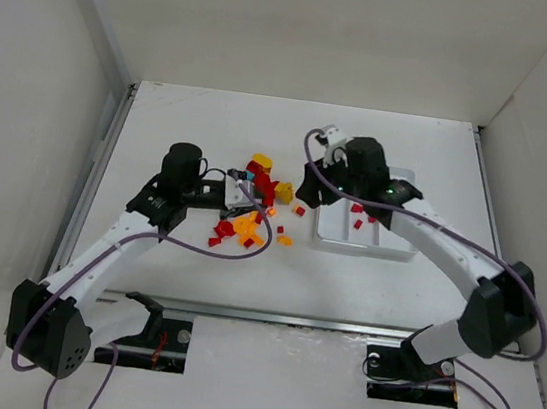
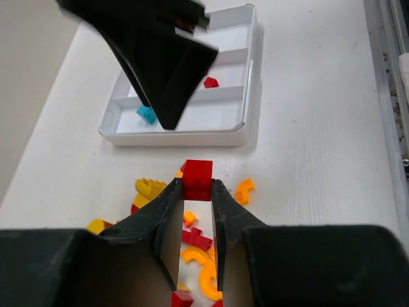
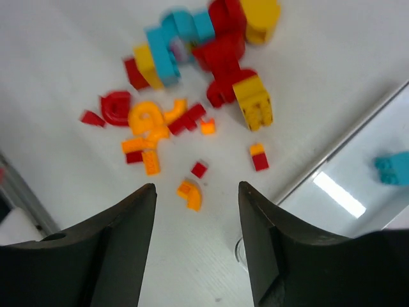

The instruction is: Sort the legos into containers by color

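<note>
Red lego point(image 2: 197, 171), near-square face toward camera, pinched by left claw point(image 2: 197, 187); right claw point(image 3: 197, 187) spread wide.

White-and-black arms point(image 1: 107, 243), purple cables point(image 1: 217, 254)

No text, label, brand, number or sign can be read anywhere in the three views, on any surface.

white table point(image 1: 344, 284), plain, flat. metal strip point(image 1: 289, 319) along near edge. white tray point(image 1: 363, 250) sits right of centre, three long compartments. legos point(image 1: 260, 191) heaped just left of tray: red, orange-yellow, teal mixed, many touching. strays between heap and tray: orange curved piece point(image 3: 190, 195), small red brick point(image 3: 199, 169), red-yellow pair point(image 3: 259, 157).
</note>
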Robot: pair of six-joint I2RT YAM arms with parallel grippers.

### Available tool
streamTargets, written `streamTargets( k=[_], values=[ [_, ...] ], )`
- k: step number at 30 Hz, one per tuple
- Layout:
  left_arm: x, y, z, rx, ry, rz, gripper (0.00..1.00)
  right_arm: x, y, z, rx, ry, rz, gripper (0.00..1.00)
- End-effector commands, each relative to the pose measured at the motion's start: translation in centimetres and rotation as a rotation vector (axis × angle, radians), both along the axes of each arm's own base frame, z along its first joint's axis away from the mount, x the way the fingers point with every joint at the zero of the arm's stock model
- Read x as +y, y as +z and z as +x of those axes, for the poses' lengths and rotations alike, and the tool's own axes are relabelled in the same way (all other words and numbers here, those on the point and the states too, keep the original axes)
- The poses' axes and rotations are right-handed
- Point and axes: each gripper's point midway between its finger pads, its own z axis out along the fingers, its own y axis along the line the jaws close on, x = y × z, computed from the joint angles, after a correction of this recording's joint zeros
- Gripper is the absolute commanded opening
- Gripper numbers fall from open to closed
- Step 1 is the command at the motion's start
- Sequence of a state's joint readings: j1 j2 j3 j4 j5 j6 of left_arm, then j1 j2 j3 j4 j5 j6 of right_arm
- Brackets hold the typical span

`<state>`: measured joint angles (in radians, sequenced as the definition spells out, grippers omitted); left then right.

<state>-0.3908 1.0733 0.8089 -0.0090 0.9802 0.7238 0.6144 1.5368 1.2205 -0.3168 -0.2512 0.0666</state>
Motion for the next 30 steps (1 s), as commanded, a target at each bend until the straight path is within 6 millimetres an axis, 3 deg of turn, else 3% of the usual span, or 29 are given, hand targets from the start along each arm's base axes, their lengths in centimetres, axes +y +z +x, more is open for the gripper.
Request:
streamTargets(
  k=[1,6,10,13,25,30],
  values=[
    [-0.3,2.7,-0.6,-0.184,-0.078,-0.046,0.0,1.3,7.4,-2.8,-0.127,0.153,0.23,0.6],
    [-0.6,4.7,-1.0,-0.351,-0.129,-0.083,0.0,3.1,12.9,-8.5,-0.166,0.486,0.441,0.6],
    [-1.0,6.8,-1.5,-0.466,-0.181,-0.128,0.0,3.9,15.0,-10.4,-0.157,0.627,0.524,0.6],
    [-1.2,7.2,-2.2,-0.508,-0.229,-0.142,0.0,4.3,15.5,-10.9,-0.138,0.697,0.546,0.68],
    [-2.6,8.3,-4.6,-0.596,-0.329,-0.175,0.0,4.9,16.6,-10.8,-0.145,0.747,0.575,0.68],
    [-2.8,8.3,-4.8,-0.595,-0.338,-0.178,0.0,5.3,15.8,-10.5,-0.09,0.74,0.58,0.65]
  ],
)
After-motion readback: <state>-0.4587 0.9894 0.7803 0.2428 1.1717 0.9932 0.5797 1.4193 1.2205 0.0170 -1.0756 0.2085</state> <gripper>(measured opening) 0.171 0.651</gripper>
